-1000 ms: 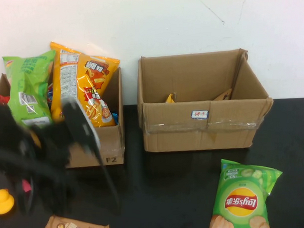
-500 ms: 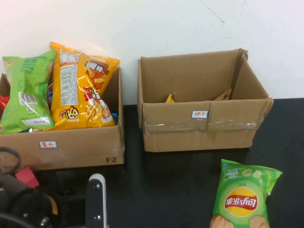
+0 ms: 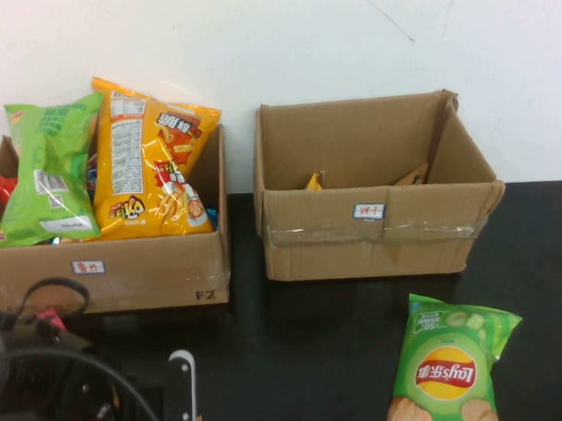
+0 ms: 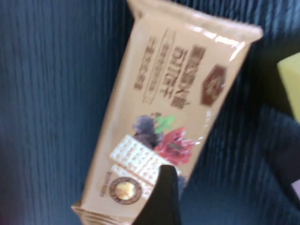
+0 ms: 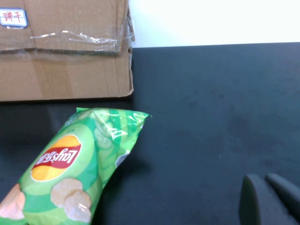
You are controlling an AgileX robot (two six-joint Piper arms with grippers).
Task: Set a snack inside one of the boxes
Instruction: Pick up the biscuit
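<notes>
A brown biscuit packet point(image 4: 164, 112) lies flat on the black table. My left gripper point(image 4: 234, 187) hangs just above it, open, with one black finger point(image 4: 161, 199) over the packet's lower end. In the high view the left arm point(image 3: 63, 378) is at the near left edge and hides the packet. The left cardboard box point(image 3: 150, 271) holds an orange bag point(image 3: 149, 164) and a green bag point(image 3: 47, 165). The right cardboard box point(image 3: 372, 241) is nearly empty. My right gripper point(image 5: 272, 199) is shut and empty, well above bare table, out of the high view.
A green Lay's chip bag point(image 3: 446, 369) lies on the table in front of the right box, and shows in the right wrist view point(image 5: 70, 164) too. A yellow object point(image 4: 290, 79) lies beside the biscuit packet. The white wall stands behind the boxes.
My left arm has swung down from in front of the left box to the near left edge, and it now covers the biscuit packet and the yellow toy.
</notes>
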